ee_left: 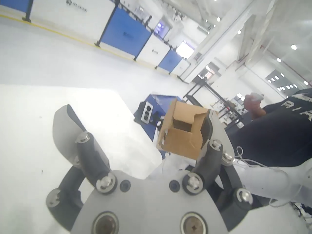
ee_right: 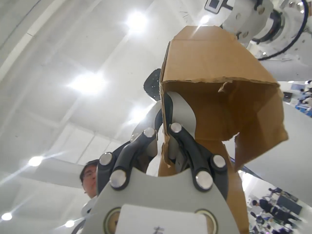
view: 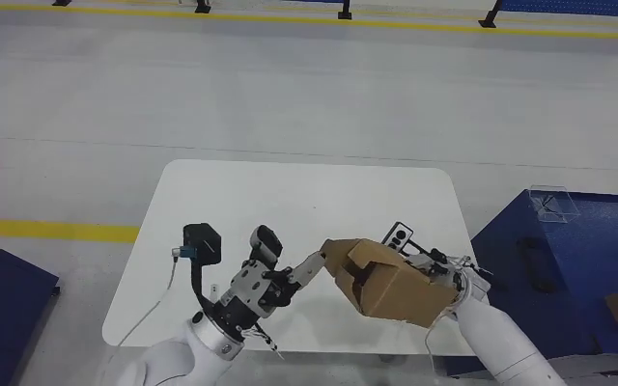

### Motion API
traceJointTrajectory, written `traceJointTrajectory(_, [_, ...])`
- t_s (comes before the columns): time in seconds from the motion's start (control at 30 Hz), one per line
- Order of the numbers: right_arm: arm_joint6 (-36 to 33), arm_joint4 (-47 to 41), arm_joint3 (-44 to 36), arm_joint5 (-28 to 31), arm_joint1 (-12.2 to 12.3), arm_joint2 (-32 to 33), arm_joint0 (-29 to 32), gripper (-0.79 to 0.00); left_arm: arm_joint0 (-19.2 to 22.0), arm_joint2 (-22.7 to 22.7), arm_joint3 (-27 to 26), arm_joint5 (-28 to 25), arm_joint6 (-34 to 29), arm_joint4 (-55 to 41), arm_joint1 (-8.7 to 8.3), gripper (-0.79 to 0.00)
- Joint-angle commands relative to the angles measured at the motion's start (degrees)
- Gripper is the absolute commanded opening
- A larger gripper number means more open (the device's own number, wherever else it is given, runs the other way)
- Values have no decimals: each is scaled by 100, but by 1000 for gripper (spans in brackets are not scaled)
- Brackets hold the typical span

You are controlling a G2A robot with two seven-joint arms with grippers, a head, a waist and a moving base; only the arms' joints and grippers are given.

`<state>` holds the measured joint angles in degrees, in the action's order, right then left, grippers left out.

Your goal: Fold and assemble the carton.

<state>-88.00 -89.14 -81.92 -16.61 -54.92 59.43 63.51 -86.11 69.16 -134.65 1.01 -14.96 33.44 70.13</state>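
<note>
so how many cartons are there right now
1. The carton is over the table's near edge, one wall pinched in the right gripper, with the open left gripper at its other end. Anything beneath the arms is hidden.

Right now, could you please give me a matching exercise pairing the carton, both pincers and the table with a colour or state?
1. carton
2. left pincer
3. right pincer
4. table

A. white, with rounded corners
B. open
C. brown, held up
D. shut on a cardboard wall

Pairs: 1-C, 2-B, 3-D, 4-A.
</note>
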Motion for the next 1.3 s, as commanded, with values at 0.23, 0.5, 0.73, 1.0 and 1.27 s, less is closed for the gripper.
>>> traceJointTrajectory(0.23, [0,-500,14,31,153,-843,-416,-785,-193,471,0,270,-539,357,-57,0])
traceJointTrajectory(0.5, [0,-532,-20,31,319,-1070,-599,-785,89,-2,0,-13,-1382,322,-64,0])
traceJointTrajectory(0.73, [0,-510,-15,31,413,-1201,-667,-785,303,-272,0,75,-1732,297,-51,0])
traceJointTrajectory(1.0, [0,-432,-93,32,486,-1379,-716,-785,502,-592,11,212,-2170,527,-45,0])
traceJointTrajectory(1.27, [0,-336,-179,32,533,-1530,-741,-785,881,-1045,395,461,-2306,713,18,0])
